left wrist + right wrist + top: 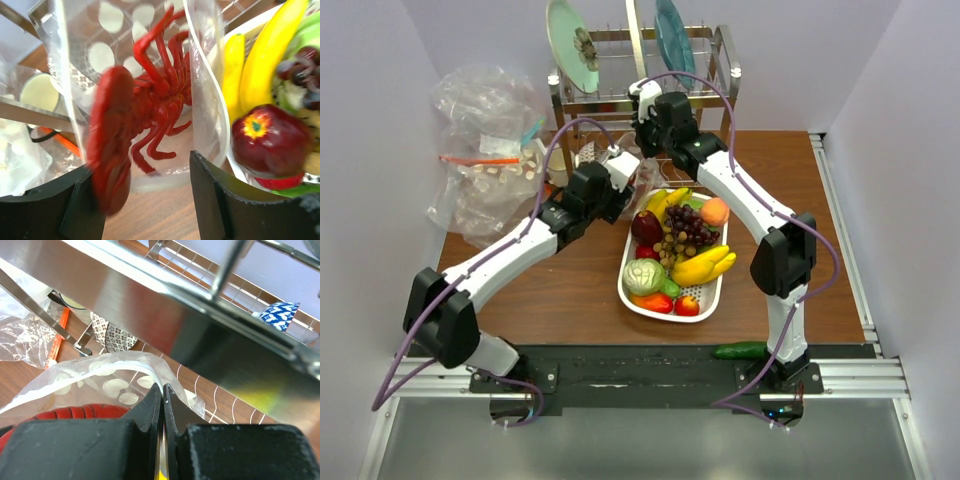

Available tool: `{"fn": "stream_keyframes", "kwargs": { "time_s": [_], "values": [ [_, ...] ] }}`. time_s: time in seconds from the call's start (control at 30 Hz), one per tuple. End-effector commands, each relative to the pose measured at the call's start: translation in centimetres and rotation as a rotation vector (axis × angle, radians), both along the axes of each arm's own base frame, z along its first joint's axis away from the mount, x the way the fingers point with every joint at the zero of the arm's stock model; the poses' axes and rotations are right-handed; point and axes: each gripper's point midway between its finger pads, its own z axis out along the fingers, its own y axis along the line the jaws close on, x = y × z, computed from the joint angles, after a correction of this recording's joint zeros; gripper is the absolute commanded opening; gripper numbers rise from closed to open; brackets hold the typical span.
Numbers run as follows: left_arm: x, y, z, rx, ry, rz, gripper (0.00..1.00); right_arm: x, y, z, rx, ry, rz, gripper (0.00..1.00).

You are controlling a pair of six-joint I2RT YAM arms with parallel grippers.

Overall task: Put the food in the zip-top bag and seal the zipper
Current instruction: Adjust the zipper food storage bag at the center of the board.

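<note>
Two robot arms met just beyond the far end of the tray [625,290], a white perforated basket on a brown table [570,290].

The left gripper [140,167] stood wide, its black fingers [220,200] well apart. Between them was the lobster [150,100], red, legs spread, blurred at the tail. The tail sat hard by the left finger, and whether they touched could not be told. The right finger was clear of it. The lobster lay between the two clear walls of the bag [117,17], whose white dots showed behind it. That put it in the bag's mouth, just left of the tray's far end.

The right gripper [164,390] was closed to a thin slit, pinching the bag's upper edge. The zipper [142,371], a pale strip, ran along the mouth there. The grip held that edge up beyond the tray's far end, close under a steel bar of the rack [175,315]. In the right wrist view, red showed through the plastic below and left of the fingers.

More food lay in the tray:
- the apple [646,226] at the far left corner, nearest the left gripper
- the peach [714,211] at the far right
- grapes [690,225] and bananas [705,265] in the middle
- a cabbage [643,275] toward the near end, on the left
- the pepper [655,302] and a small red fruit [687,305] at the near end

A cucumber [740,350] lay off the tray's near right corner.
</note>
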Motion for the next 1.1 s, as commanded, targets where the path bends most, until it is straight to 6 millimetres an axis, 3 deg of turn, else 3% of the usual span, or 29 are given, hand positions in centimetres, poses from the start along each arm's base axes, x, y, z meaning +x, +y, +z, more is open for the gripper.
{"fn": "stream_keyframes", "kwargs": {
  "time_s": [0.0, 0.13, 0.27, 0.37, 0.57, 0.73, 1.07],
  "values": [
    [-0.5, -0.9, 6.6, -0.108, -0.088, -0.030, 0.65, 0.7, -0.6, 0.9, 0.013, -0.026, -0.024, 0.03],
    [-0.3, -0.6, 9.4, -0.146, -0.138, -0.008, 0.65, 0.6, -0.6, 0.3, 0.016, -0.017, -0.026, 0.03],
    [-0.2, 0.9, 11.5, -0.185, -0.177, 0.083, 0.67, 0.4, -0.3, 0.4, 0.024, -0.012, -0.010, 0.04],
    [0.4, 3.1, 11.2, -0.187, -0.152, 0.194, 0.65, 0.3, -0.2, 0.4, 0.024, -0.008, -0.004, 0.04],
    [0.9, 6.9, 7.6, -0.239, -0.013, 0.329, 0.59, 0.2, -0.2, 0.2, 0.022, -0.003, -0.001, 0.03],
    [1.4, 9.8, 6.8, -0.344, 0.011, 0.392, 0.55, 0.2, -0.3, 0.1, 0.021, -0.001, -0.003, 0.04],
    [2.5, 7.7, 4.6, -0.394, 0.118, 0.283, 0.52, 0.1, -0.3, 0.0, 0.019, 0.000, 0.001, 0.03]
  ]
}}
